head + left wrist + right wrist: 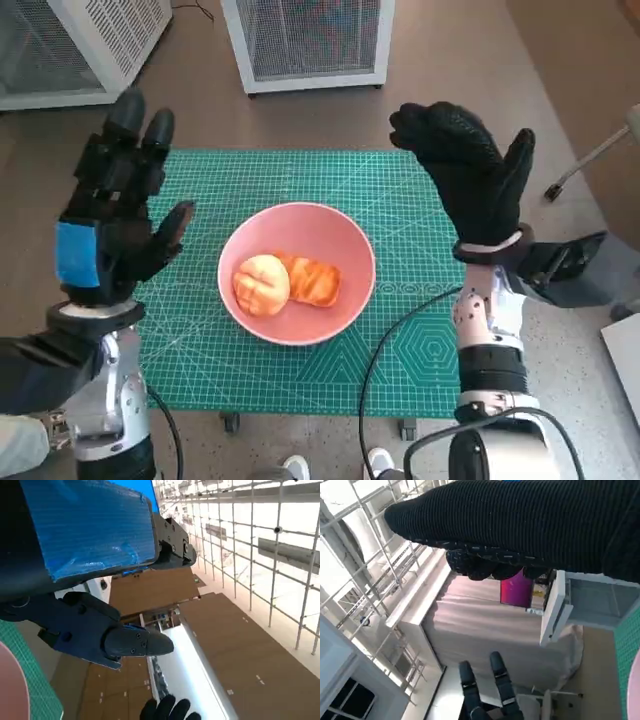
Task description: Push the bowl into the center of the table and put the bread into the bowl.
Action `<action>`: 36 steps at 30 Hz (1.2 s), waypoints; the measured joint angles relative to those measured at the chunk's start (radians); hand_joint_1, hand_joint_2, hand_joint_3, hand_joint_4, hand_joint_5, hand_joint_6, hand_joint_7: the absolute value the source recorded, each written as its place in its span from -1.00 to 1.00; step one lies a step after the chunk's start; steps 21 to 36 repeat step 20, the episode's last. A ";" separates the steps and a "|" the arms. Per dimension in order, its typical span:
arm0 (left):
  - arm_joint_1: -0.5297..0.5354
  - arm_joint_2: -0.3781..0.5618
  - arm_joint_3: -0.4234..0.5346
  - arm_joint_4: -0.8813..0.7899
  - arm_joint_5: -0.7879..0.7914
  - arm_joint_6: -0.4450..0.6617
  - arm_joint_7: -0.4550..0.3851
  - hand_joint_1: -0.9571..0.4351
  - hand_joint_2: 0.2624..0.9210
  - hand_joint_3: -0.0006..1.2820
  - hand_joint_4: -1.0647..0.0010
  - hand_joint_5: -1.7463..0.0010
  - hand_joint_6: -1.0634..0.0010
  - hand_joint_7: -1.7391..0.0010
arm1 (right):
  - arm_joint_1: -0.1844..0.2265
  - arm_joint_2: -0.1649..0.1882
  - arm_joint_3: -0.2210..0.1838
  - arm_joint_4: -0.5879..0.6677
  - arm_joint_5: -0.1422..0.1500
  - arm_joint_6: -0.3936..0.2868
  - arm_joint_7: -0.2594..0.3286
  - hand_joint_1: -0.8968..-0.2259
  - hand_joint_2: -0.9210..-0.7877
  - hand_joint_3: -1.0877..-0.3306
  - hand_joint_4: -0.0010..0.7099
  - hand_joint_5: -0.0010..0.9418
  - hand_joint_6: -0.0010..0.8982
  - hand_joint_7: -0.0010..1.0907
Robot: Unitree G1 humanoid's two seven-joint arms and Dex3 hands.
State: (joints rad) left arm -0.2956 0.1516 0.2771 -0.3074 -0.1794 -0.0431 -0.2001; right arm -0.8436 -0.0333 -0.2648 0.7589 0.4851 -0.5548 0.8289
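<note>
Pink bowl (296,272) with bread (286,283) between raised left hand (118,222) and right hand (468,172), both spread, empty.

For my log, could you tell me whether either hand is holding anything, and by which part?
Nothing is held: the left hand and right hand are both raised, open and empty; the bread lies in the bowl.

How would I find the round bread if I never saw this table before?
Look at the green mat covering the table, then at the pink bowl in its middle. Two breads lie inside, touching: the round bread is the paler, ball-shaped one with creases, on the side nearer the left robot hand; its neighbour is flatter and darker orange.
</note>
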 measured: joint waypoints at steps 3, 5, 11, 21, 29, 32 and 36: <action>-0.005 0.004 -0.010 0.004 -0.005 0.000 -0.002 -0.52 1.00 -0.51 0.40 0.93 0.46 0.81 | -0.010 0.000 0.006 0.000 -0.008 -0.012 -0.002 0.32 -1.00 0.88 0.13 -1.00 0.27 -1.00; -0.007 0.008 -0.014 0.005 -0.014 0.000 -0.002 -0.54 1.00 -0.52 0.38 0.95 0.68 0.54 | -0.013 0.000 0.008 0.001 -0.012 -0.019 -0.003 0.31 -1.00 0.88 0.11 -1.00 0.26 -1.00; -0.012 0.025 -0.019 0.007 -0.030 0.000 -0.008 -0.55 1.00 -0.53 0.37 0.97 0.87 0.30 | -0.017 -0.001 0.009 0.014 -0.017 -0.031 -0.001 0.30 -1.00 0.88 0.07 -1.00 0.24 -1.00; -0.034 0.043 -0.018 0.016 -0.072 0.000 -0.019 -0.51 1.00 -0.54 0.36 0.97 0.90 0.26 | -0.040 -0.006 0.007 0.041 -0.016 -0.032 0.010 0.31 -1.00 0.87 0.06 -1.00 0.24 -1.00; -0.034 0.043 -0.018 0.016 -0.072 0.000 -0.019 -0.51 1.00 -0.54 0.36 0.97 0.90 0.26 | -0.040 -0.006 0.007 0.041 -0.016 -0.032 0.010 0.31 -1.00 0.87 0.06 -1.00 0.24 -1.00; -0.034 0.043 -0.018 0.016 -0.072 0.000 -0.019 -0.51 1.00 -0.54 0.36 0.97 0.90 0.26 | -0.040 -0.006 0.007 0.041 -0.016 -0.032 0.010 0.31 -1.00 0.87 0.06 -1.00 0.24 -1.00; -0.034 0.043 -0.018 0.016 -0.072 0.000 -0.019 -0.51 1.00 -0.54 0.36 0.97 0.90 0.26 | -0.040 -0.006 0.007 0.041 -0.016 -0.032 0.010 0.31 -1.00 0.87 0.06 -1.00 0.24 -1.00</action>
